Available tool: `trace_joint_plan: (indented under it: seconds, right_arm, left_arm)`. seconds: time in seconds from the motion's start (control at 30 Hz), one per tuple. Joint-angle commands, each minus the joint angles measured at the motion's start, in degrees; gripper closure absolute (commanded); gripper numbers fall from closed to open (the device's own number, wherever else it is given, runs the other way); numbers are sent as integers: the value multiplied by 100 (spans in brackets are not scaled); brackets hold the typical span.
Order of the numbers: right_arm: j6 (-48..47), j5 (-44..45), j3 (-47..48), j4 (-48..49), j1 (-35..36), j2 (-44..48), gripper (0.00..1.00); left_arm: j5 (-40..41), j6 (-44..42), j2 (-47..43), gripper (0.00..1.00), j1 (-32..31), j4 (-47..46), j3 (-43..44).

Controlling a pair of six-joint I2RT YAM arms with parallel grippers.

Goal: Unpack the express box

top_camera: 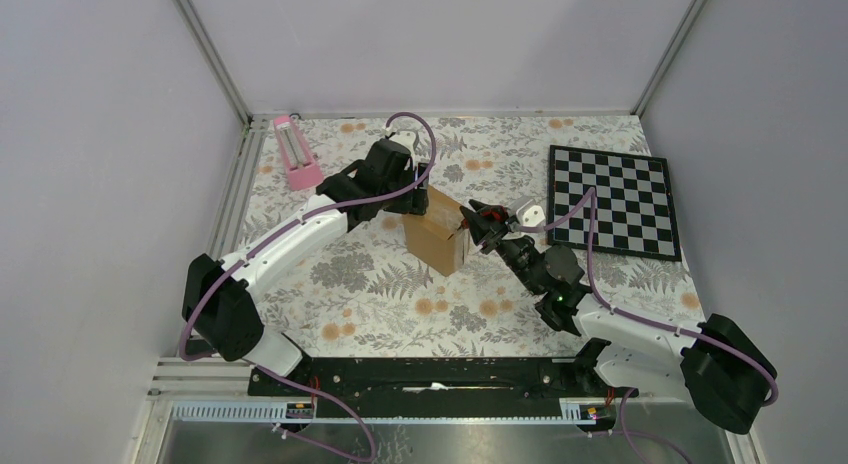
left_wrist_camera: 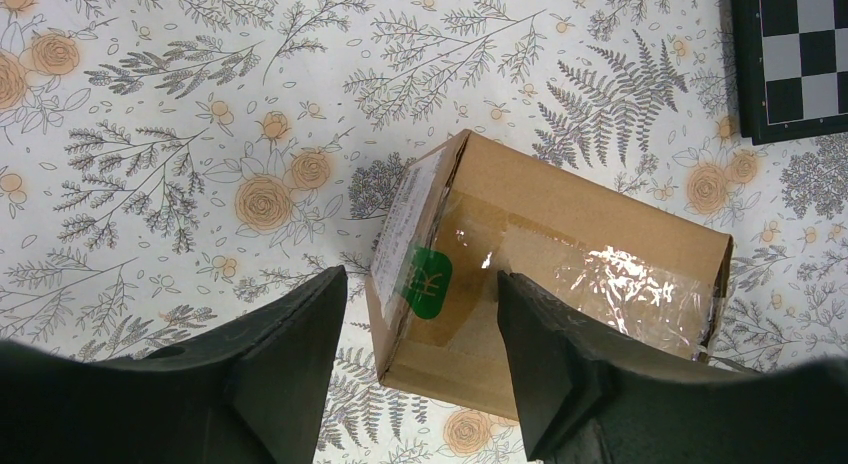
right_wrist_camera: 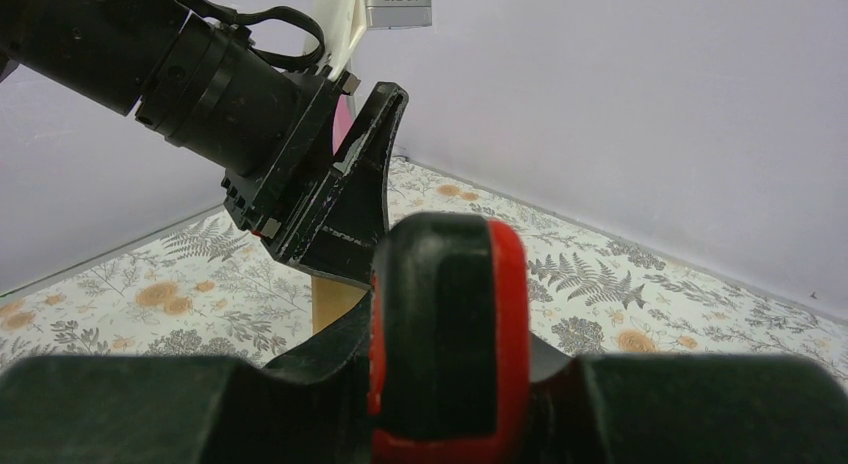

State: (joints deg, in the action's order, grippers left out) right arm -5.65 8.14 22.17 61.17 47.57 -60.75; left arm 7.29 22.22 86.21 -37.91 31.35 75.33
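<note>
So, box [top_camera: 438, 234]: brown carton near the middle of the tabletop [top_camera: 380, 304], a little toward the far edge. Clear tape runs along its top, and one end face carries a white label with a green mark.
Left gripper [top_camera: 413, 184]: hangs over the box's far end with its jaws apart and nothing clamped between them. In the left wrist view the labelled end lies between the two fingers [left_wrist_camera: 290, 374]. Whether they touch the cardboard cannot be told.
Right gripper [top_camera: 472, 222]: sits at the box's right side, its jaws closed partway on a black-and-red tool [right_wrist_camera: 450, 324]. The tip is right against the carton in the top view.
Chessboard [top_camera: 612, 201]: lies flat toward the far right corner, well apart from the box.
Pink metronome [top_camera: 296, 152]: stands by the far left corner.
</note>
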Motion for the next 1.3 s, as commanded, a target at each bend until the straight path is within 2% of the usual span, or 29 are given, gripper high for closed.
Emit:
trace_joint_plan:
  seconds: [0.0,0.43,0.73,1.27]
  right_arm:
    - [-152,188,68,484,42,116,100]
    - [-74,143,154,485,42,-39,100]
    - [80,248,44,869,36,-176,100]
    - [28,205,171,599,40,37,100]
  left_arm:
    - [19,-200,81,37,38,248,-118]
    - [-17,-215,91,38,47,247,-89]
    - [-77,-235,136,38,47,248,-88]
    - [-122,-253,149,39,86,246,-81]
